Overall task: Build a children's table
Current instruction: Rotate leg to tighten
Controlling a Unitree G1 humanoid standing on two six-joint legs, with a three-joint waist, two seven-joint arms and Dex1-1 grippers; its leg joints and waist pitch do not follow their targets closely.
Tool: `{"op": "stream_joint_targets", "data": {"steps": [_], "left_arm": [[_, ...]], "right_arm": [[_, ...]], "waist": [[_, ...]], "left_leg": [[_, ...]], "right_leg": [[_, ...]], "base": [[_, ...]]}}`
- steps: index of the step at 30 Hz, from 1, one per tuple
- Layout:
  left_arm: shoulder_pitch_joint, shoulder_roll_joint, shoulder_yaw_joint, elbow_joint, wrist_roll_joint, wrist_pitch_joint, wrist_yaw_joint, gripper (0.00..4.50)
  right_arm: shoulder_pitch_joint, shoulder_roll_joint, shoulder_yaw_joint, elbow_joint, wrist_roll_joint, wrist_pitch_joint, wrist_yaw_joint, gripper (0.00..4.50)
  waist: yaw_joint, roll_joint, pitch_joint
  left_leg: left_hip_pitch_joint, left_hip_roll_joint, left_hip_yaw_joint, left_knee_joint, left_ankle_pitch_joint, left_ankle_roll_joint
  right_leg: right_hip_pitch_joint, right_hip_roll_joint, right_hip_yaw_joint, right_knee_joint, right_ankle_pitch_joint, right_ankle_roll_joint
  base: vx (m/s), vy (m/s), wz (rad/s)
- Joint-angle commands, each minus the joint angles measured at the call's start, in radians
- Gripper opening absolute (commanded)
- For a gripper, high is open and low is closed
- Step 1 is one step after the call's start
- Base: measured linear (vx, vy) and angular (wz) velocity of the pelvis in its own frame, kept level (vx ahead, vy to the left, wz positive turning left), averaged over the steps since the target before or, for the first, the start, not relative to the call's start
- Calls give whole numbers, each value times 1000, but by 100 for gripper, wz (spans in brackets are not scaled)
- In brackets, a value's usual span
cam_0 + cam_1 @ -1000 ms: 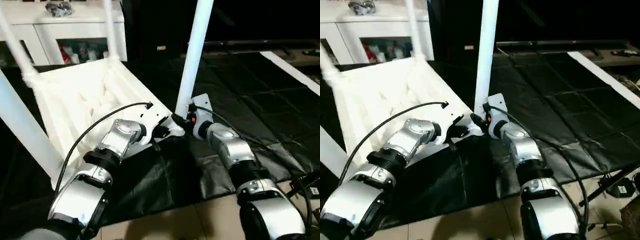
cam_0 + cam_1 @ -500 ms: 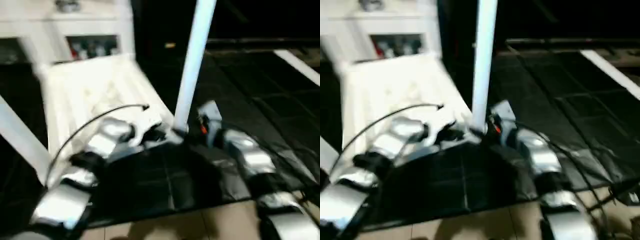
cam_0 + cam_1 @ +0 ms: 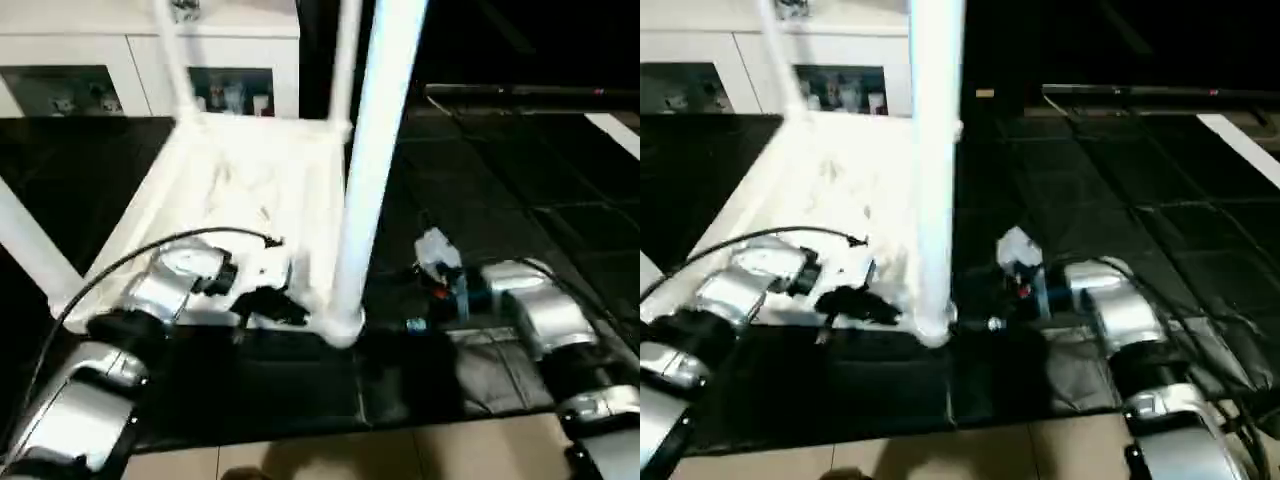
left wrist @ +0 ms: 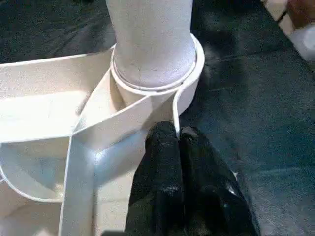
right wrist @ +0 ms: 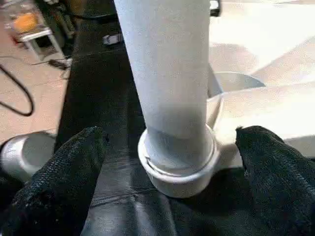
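Observation:
The children's table lies upside down on the black mat, its ribbed white top (image 3: 250, 190) facing up. A white leg (image 3: 365, 170) stands upright in the near corner socket (image 4: 189, 88). Three more legs (image 3: 345, 60) rise at the other corners. My left gripper (image 4: 170, 135) is shut, its black fingertips pressed against the top's rim just beside that socket. My right gripper (image 5: 172, 142) is open, with one finger (image 5: 74, 167) on each side of the leg's base, both clear of it.
A white glass-door cabinet (image 3: 230, 60) stands behind the table. The black mat (image 3: 520, 180) stretches to the right, and tan floor (image 3: 400, 460) lies in front of it. A black cable (image 3: 150, 255) arcs over my left forearm. A small stand (image 5: 34, 34) sits on the floor beyond the mat.
My right gripper has opened wide and drawn back a little from the base of the near leg. The left gripper stays shut at the rim. The camera has shifted.

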State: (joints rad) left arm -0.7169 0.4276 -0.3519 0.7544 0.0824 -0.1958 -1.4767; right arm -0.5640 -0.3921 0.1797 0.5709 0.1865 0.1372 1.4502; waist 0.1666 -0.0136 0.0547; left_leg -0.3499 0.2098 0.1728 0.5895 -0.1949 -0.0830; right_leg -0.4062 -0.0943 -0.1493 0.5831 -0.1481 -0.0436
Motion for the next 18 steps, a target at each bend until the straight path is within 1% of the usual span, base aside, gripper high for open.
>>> {"op": "stream_joint_targets", "data": {"steps": [1,2,4,6,7,9,10,11,14,16,17,18], "left_arm": [[10,-5,-52,-30,19,-27,-51,0],[11,-5,-54,-30,19,-29,-52,0],[12,-7,-57,-34,18,-32,-53,0],[13,-7,-58,-39,17,-34,-56,0],[15,-7,-58,-43,16,-33,-57,0],[16,-10,-59,-48,15,-31,-58,0],[16,-10,-59,-49,15,-32,-58,0],[16,-11,-60,-49,15,-33,-59,0],[15,-9,-62,-47,17,-36,-58,0],[15,-8,-63,-46,18,-37,-56,0],[15,-7,-64,-44,19,-39,-54,0],[16,-6,-64,-44,20,-40,-53,0]], "right_arm": [[-16,2,12,1,-13,-14,18,446],[-17,7,14,5,-12,-13,19,431],[-23,24,21,19,-6,-22,15,414],[-27,30,26,27,-2,-27,15,408],[-30,36,27,30,0,-27,13,382],[-39,51,27,40,1,-27,11,382],[-42,57,28,44,1,-27,10,371],[-46,62,29,49,1,-26,10,371],[-55,71,32,66,1,-26,16,339],[-57,73,34,74,1,-30,18,330],[-59,76,36,82,1,-34,17,305],[-60,77,36,84,1,-34,18,305]], "waist": [[-6,-4,-77],[-5,-9,-77],[-4,-6,-76],[-5,-5,-77],[-6,-5,-76],[-6,-5,-78],[-7,-5,-78],[-6,-8,-78],[-4,-5,-79],[-4,-6,-79],[-5,-6,-79],[-5,-6,-79]], "left_leg": [[6,39,-2,-65,-127,52],[5,40,-1,-64,-128,50],[5,39,-2,-65,-134,47],[5,40,-2,-65,-139,41],[6,40,-2,-66,-139,40],[4,41,-3,-65,-127,41],[4,41,-3,-65,-126,42],[5,40,-2,-64,-125,43],[6,40,-2,-63,-117,44],[4,40,-2,-63,-114,43],[3,39,-2,-63,-114,44],[3,39,-2,-63,-114,44]], "right_leg": [[60,-78,71,-53,-277,-155],[60,-77,71,-53,-278,-153],[59,-79,71,-54,-292,-149],[58,-78,71,-54,-293,-151],[59,-78,71,-53,-290,-151],[60,-77,72,-48,-260,-160],[60,-77,72,-47,-256,-162],[59,-77,72,-47,-252,-164],[59,-78,73,-44,-246,-167],[60,-77,73,-44,-241,-167],[61,-77,73,-44,-240,-165],[62,-78,73,-44,-244,-163]], "base": [[0,0,0],[0,0,0],[0,0,0],[0,0,0],[0,0,0],[0,0,0],[0,0,0],[0,0,0],[0,0,0],[0,0,0],[0,0,0],[0,0,0]]}}
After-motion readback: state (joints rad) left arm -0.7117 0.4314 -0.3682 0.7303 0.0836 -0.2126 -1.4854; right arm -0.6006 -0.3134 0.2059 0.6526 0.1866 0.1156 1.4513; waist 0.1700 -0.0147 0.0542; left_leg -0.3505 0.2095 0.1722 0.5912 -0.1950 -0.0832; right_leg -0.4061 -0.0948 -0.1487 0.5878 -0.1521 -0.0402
